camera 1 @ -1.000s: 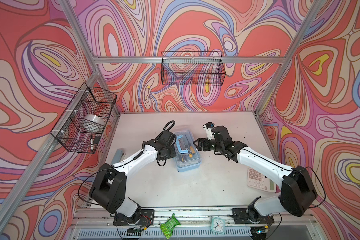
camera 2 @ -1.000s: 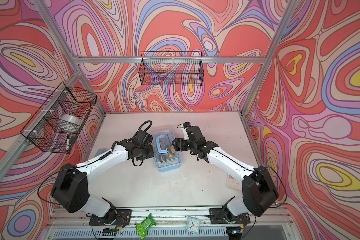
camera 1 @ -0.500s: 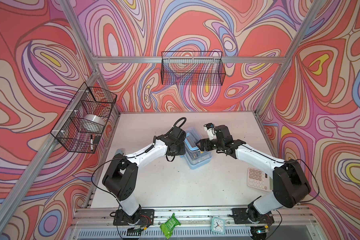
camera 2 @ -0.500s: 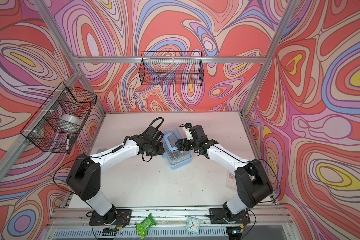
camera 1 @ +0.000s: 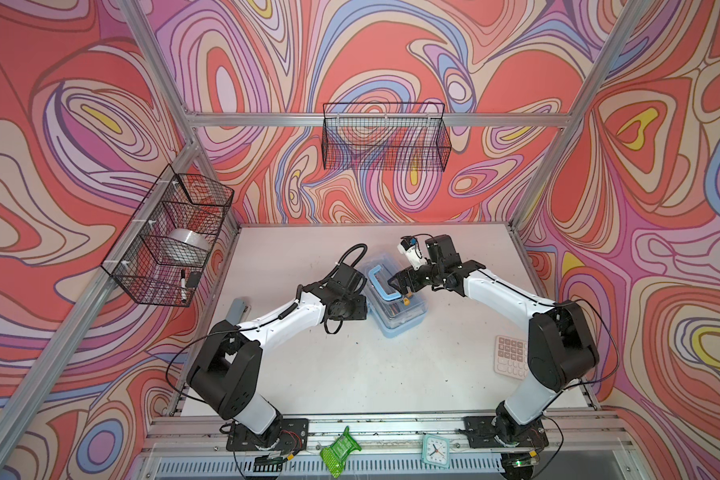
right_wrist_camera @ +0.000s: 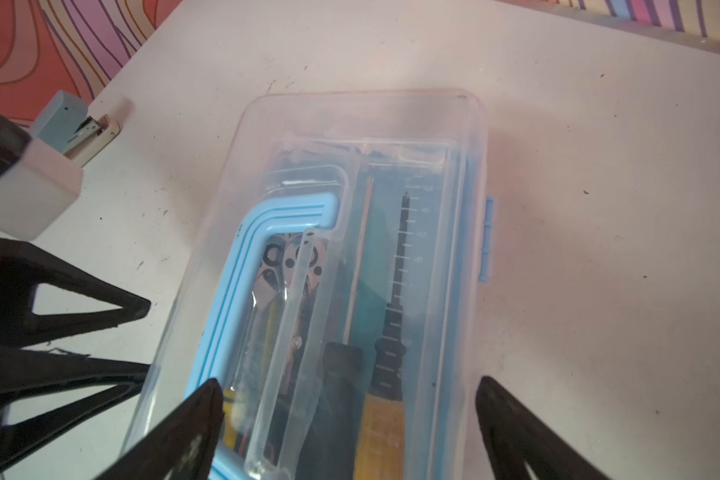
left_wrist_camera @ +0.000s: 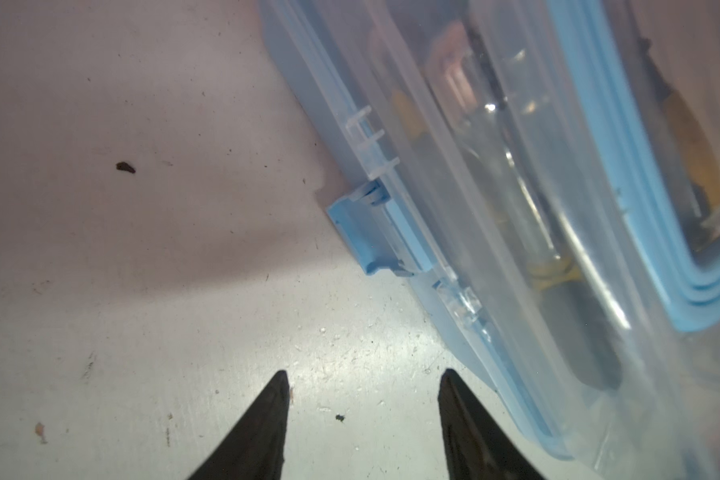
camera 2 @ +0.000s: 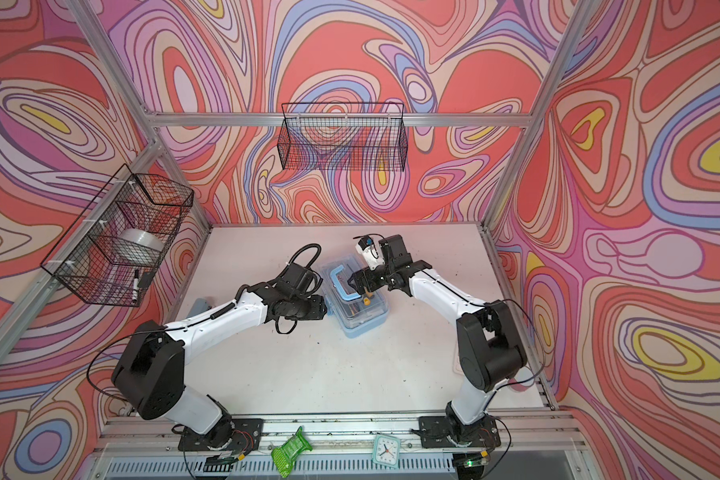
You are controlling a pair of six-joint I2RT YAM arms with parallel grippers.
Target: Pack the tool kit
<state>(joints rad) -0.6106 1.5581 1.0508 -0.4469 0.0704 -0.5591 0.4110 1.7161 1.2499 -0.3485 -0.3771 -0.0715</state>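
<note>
The smooth light-blue tool kit, clear lid on and curved blue handle lying flat, is sitting on the scuffed white surface, with the left tool standing partly open and empty beside its latch and the right tool hovering spread wide over the lid, gripping nothing.

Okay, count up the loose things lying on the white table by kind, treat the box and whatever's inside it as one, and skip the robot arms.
Tool kit box: 1
Stapler: 1
Calculator: 1
Round pink-and-white item: 1
Total: 4
</note>
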